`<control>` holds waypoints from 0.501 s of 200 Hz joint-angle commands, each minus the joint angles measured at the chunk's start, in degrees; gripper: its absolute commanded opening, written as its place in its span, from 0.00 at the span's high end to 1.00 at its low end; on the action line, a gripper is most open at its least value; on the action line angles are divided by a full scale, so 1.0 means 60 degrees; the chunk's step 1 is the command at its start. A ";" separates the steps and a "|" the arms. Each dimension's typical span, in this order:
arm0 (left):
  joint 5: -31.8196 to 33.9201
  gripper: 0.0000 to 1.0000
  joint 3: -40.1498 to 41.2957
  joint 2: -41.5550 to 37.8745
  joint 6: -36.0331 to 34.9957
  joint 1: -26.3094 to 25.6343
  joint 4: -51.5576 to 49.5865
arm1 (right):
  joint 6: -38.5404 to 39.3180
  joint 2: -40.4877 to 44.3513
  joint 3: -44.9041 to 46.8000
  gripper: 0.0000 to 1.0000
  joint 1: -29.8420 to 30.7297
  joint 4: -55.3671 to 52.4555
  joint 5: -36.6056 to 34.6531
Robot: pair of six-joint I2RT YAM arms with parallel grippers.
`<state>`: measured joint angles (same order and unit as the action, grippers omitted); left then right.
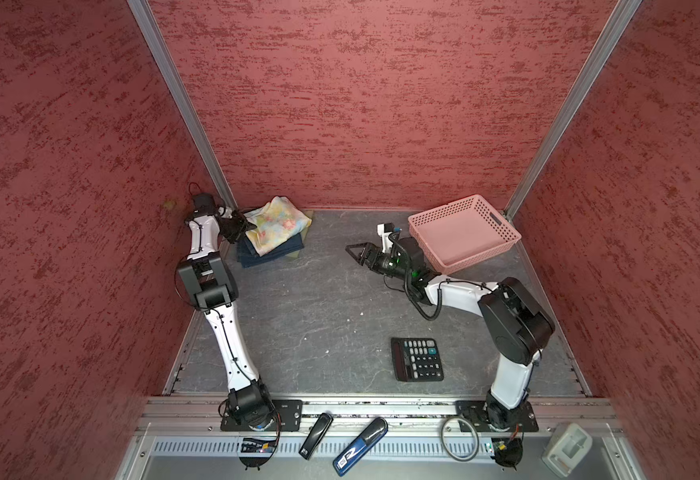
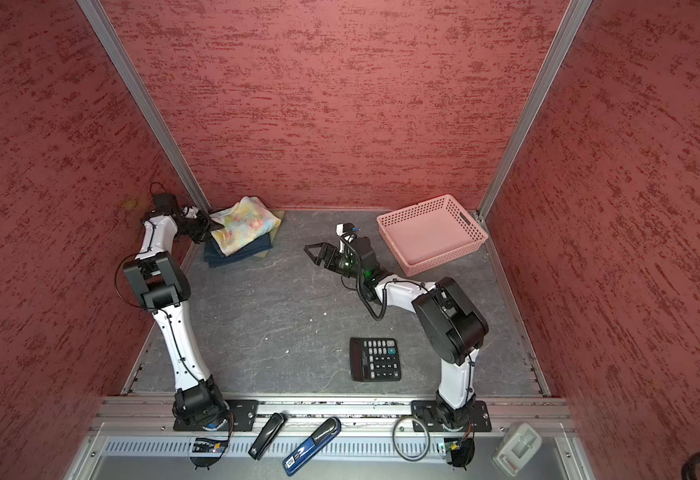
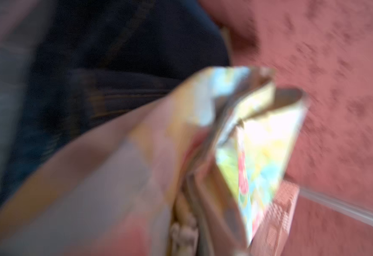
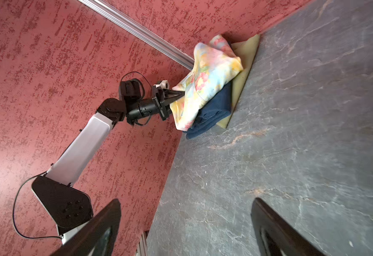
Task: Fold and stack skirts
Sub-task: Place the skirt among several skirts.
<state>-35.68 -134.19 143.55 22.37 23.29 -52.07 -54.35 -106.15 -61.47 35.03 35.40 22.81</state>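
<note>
The left claw (image 4: 180, 94) has its tips at the edge of the flowered skirt (image 4: 210, 79). Its fingers come close together there, but it is not possible to tell whether they pinch the cloth or are released. The left arm reaches along the left wall to the far left corner, and its wrist turns toward the pile.

The right claw (image 4: 186, 200) is released: its two fingers stand wide apart with only the table (image 4: 292, 133) between them. The right arm is bent at the elbow, and the claw points to the middle of the table, just beside the pink basket (image 1: 481, 255).

There are three skirts in one pile in the far left corner. The green skirt (image 4: 245, 66) lies at the bottom, the denim skirt (image 4: 214, 106) in the middle, and the flowered skirt on top, loose and hanging over the edge on the side of the claw. There is one basket and one calculator (image 1: 417, 359).

The right wrist view shows the three layers from the side. Both top views show the basket and the calculator, which that view does not. The left wrist view is blurred; it shows flowered cloth very near and dark denim beside it.
</note>
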 commanded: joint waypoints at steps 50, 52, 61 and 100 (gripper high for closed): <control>0.5653 0.01 0.0449 -0.1936 -0.0925 -0.1189 0.0817 | 0.2371 0.1732 0.0416 0.01 -0.0109 -0.1657 -0.0772; 0.5705 0.01 0.0487 -0.2006 -0.0958 -0.1227 0.0869 | 0.2494 0.1796 0.0409 0.01 -0.0102 -0.1770 -0.0832; 0.5920 0.01 0.0723 -0.2355 -0.1090 -0.1387 0.1218 | 0.3164 0.2096 0.0349 0.01 -0.0132 -0.2429 -0.1194; 0.7669 0.01 0.4235 -0.5042 -0.1805 -0.2006 0.4307 | 0.6047 0.3593 0.0394 0.01 -0.0657 -0.4893 -0.3844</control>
<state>0.10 -120.55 123.13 16.05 12.67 -41.17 -31.94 -89.65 -58.98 33.67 17.15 12.32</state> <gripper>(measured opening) 0.995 0.989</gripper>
